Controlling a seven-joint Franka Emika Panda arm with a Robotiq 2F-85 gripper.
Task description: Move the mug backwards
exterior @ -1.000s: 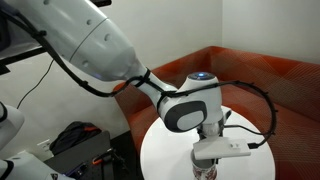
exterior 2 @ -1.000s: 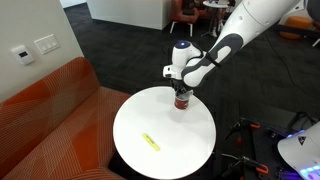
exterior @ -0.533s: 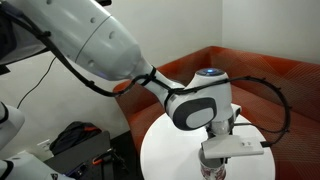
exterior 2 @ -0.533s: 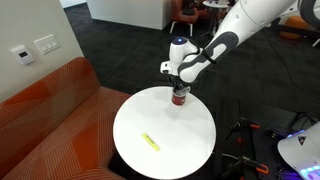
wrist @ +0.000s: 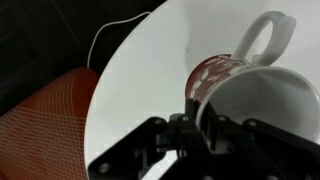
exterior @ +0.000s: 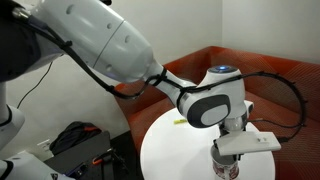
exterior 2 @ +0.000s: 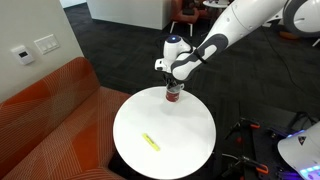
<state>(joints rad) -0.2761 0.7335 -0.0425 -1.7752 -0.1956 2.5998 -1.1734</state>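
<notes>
The white mug with reddish markings (wrist: pixel 240 80) fills the wrist view, its handle pointing up and away. My gripper (wrist: pixel 200 125) is shut on the mug's rim, one finger inside and one outside. In both exterior views the gripper (exterior 2: pixel 172 88) holds the mug (exterior 2: pixel 172 96) just above or on the round white table (exterior 2: pixel 160 125), near its edge. From the opposite side the mug (exterior: pixel 226 168) sits under the gripper (exterior: pixel 232 155), only its top hidden by it.
A small flat yellow-green item (exterior 2: pixel 150 141) lies near the table's front part. An orange sofa (exterior 2: pixel 50 120) curves round the table. A white cable (wrist: pixel 115 30) runs over the floor beyond the table edge.
The arm has carried the mug across the table toward its edge, away from the yellow-green item. The gripper has stayed shut on the mug.
</notes>
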